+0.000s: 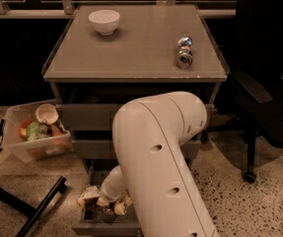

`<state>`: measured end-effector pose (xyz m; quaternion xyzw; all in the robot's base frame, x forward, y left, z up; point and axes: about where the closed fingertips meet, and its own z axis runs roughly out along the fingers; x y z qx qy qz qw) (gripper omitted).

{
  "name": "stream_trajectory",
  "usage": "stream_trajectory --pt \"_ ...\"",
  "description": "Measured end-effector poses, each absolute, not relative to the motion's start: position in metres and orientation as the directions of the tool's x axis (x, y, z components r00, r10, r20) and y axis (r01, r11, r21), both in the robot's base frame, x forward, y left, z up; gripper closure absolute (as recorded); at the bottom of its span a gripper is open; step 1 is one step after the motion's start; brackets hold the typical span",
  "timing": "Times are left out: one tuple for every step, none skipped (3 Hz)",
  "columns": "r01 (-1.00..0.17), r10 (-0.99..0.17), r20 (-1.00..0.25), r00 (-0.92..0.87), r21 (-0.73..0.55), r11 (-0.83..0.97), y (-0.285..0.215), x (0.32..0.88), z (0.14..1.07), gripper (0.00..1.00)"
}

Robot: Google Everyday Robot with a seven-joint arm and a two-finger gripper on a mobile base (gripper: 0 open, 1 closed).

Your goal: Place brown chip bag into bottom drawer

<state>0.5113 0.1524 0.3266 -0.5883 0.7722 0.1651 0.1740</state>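
Note:
The brown chip bag [88, 197] is a crinkled brown and pale bag low in the frame, showing on both sides of my arm's end, over the open bottom drawer [101, 225]. My gripper [104, 202] reaches down to the middle of the bag and touches it. My large white arm hides the right part of the drawer. I cannot tell if the bag rests on the drawer floor.
Two shallower grey drawers [84, 116] sit above, slightly open. A white bowl [104, 21] and a crushed silver can [184, 52] stand on the cabinet top. A clear plastic bin [35, 132] with items is at left, a black office chair [266, 98] at right.

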Motion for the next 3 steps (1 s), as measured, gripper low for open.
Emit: stream_trajectory --pt "-0.946 -0.820 -0.495 -0.287 0.011 0.324 0.129 0.533 0.309 1.00" --pt "-0.933 -0.793 -0.525 -0.311 0.009 0.360 0.112 0.545 0.291 1.00" --pt "-0.929 -0.779 -0.534 -0.329 0.034 0.368 0.102 0.554 0.268 1.00"
